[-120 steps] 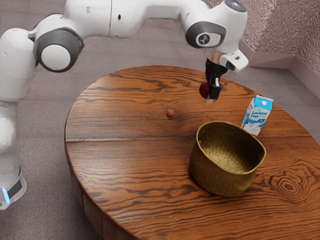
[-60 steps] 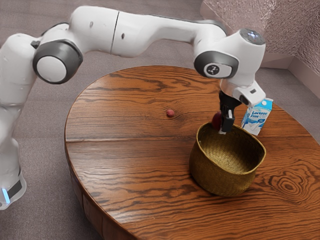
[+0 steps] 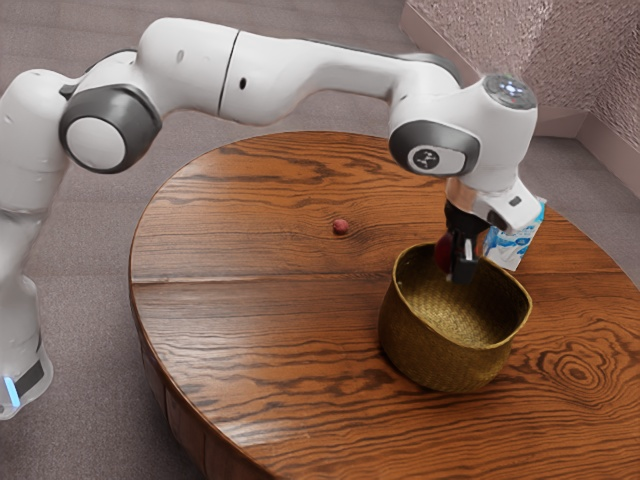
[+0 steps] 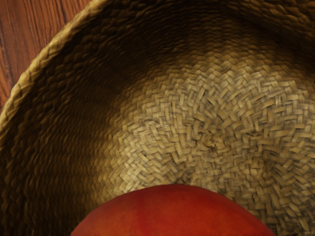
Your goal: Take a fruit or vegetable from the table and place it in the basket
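Red fruit [image 3: 443,253], just one, is gripped in your end effector [image 3: 460,272] above one basket [image 3: 430,350]; your surface [image 3: 250,330] bears one carton [image 3: 514,246], one pinkish ball [image 3: 341,227].

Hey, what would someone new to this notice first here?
Probably the big woven basket on the round wooden table, with the claw and a dark red fruit or vegetable at its mouth. Next, the small reddish ball-like thing alone on the wood, and the blue-and-white carton standing behind the basket.
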Tool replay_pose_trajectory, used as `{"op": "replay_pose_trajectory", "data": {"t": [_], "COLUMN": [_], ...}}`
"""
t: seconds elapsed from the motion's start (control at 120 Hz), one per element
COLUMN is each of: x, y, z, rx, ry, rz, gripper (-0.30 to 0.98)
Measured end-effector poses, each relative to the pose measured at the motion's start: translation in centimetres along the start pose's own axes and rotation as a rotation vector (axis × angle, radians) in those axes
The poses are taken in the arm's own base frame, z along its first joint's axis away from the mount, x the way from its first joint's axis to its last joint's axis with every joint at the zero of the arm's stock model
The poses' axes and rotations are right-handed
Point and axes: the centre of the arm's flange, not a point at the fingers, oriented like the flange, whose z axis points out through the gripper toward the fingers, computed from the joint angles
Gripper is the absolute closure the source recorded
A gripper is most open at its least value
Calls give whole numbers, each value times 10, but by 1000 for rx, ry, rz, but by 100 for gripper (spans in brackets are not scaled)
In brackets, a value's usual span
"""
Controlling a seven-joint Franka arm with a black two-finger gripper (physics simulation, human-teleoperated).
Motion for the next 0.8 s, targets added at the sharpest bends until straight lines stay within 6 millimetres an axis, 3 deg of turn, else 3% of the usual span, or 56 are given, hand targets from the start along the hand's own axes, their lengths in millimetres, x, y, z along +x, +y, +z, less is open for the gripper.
{"op": "replay_pose_trajectory", "data": {"t": [0.242,0.342,0.433,0.45,0.475,0.508,0.542,0.6,0.625,0.658,0.708,0.8], "x": [-2,-3,-3,-4,-9,-32,-66,-126,-154,-186,-219,-246], "y": [12,19,19,19,13,-11,-53,-125,-152,-186,-225,-254], "z": [7,8,8,6,-18,-84,-148,-225,-249,-264,-262,-250], "rx": [-3,-10,-14,-14,-6,24,60,124,147,169,183,77], "ry": [-38,-47,-51,-48,-21,36,72,88,77,34,-60,-156], "rz": [-6,-1,-3,-4,-11,-41,-112,-255,-319,-404,-510,-585], "gripper": [49,27,15,13,11,9,8,6,5,5,4,3]}}
